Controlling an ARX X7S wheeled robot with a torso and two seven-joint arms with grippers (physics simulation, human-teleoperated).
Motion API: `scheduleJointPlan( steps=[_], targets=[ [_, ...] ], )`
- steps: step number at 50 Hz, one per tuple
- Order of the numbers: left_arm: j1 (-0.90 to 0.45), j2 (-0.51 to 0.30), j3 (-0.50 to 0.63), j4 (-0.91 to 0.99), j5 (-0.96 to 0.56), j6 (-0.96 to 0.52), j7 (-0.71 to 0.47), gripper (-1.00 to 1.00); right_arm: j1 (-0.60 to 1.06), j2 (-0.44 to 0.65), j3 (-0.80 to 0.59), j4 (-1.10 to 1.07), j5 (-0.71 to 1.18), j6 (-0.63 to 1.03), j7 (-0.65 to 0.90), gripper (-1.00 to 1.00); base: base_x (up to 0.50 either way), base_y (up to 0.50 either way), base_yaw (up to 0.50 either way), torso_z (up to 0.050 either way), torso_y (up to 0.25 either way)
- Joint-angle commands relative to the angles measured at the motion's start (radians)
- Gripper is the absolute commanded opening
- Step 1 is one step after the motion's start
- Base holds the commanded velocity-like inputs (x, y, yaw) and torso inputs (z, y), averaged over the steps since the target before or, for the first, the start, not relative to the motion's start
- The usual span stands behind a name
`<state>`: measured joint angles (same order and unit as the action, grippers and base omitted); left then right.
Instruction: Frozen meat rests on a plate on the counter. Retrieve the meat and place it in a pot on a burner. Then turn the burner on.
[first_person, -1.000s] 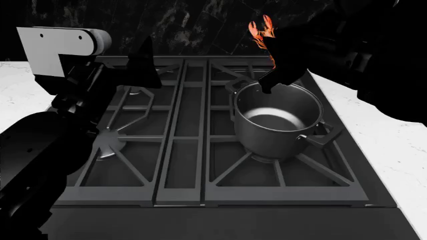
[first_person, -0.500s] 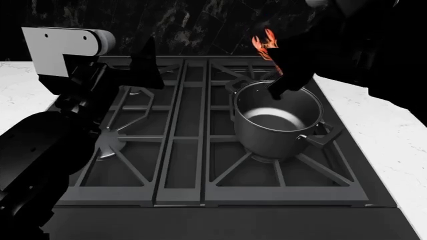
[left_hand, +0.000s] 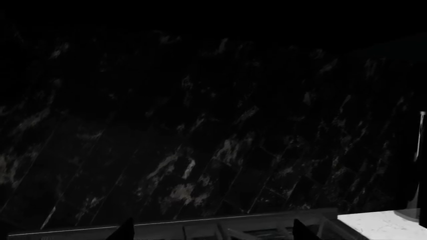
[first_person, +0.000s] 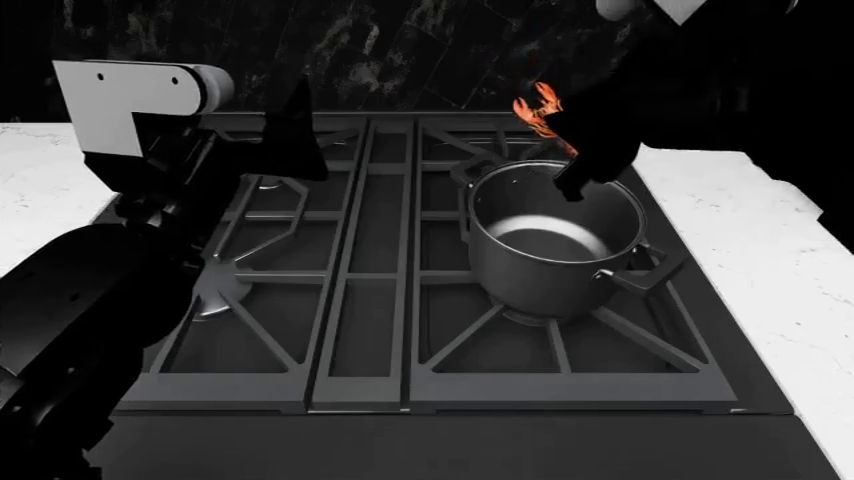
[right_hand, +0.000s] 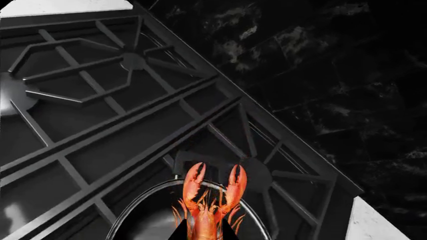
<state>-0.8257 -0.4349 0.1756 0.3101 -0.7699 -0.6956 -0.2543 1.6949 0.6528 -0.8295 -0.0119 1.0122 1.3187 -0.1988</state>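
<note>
Left wrist view: only dark veined wall, a strip of stove edge and a corner of white counter (left_hand: 380, 226); two dark finger tips (left_hand: 123, 231) stand well apart with nothing between them.

Head view: left gripper (first_person: 287, 135) parked over the far left of the stove, away from the work. Right gripper (first_person: 577, 165) reaching in from the far right, hanging just above the far rim of the steel pot (first_person: 554, 240), which sits on the right near burner (first_person: 541, 318). Red lobster (first_person: 541, 112) sticking up past the dark fingers, claws pointing to the far wall. Clearly the nearer arm to the pot.

Right wrist view: lobster clamped between the dark finger tips (right_hand: 180, 233), long axis running straight out from the grip, claws leading, tail hidden. Pot rim curving right under it, body over the opening, claws past the far rim. Plate not in view.

Judged next: draw slightly nearer so the whole length clears the rim, then release into the pot.
</note>
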Motion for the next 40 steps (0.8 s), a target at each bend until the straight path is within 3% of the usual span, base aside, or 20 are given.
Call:
scheduleJointPlan(
  steps=[1, 23, 40],
  targets=[
    [0.002, 0.001, 0.001, -0.014, 0.002, 0.009, 0.002, 1.0, 0.019, -0.001, -0.058, 0.013, -0.031, -0.001, -0.048, -1.0, 0.0, 0.0, 0.0, 0.0, 0.0],
    [0.004, 0.006, 0.003, -0.04, 0.0, 0.019, 0.003, 1.0, 0.065, 0.002, -0.15, 0.0, -0.034, 0.039, -0.134, -1.0, 0.0, 0.0, 0.0, 0.0, 0.0],
    [-0.002, 0.004, 0.003, -0.049, 0.0, 0.023, 0.001, 1.0, 0.082, -0.049, -0.267, 0.157, -0.134, -0.045, -0.247, -1.0, 0.0, 0.0, 0.0, 0.0, 0.0]
  ],
)
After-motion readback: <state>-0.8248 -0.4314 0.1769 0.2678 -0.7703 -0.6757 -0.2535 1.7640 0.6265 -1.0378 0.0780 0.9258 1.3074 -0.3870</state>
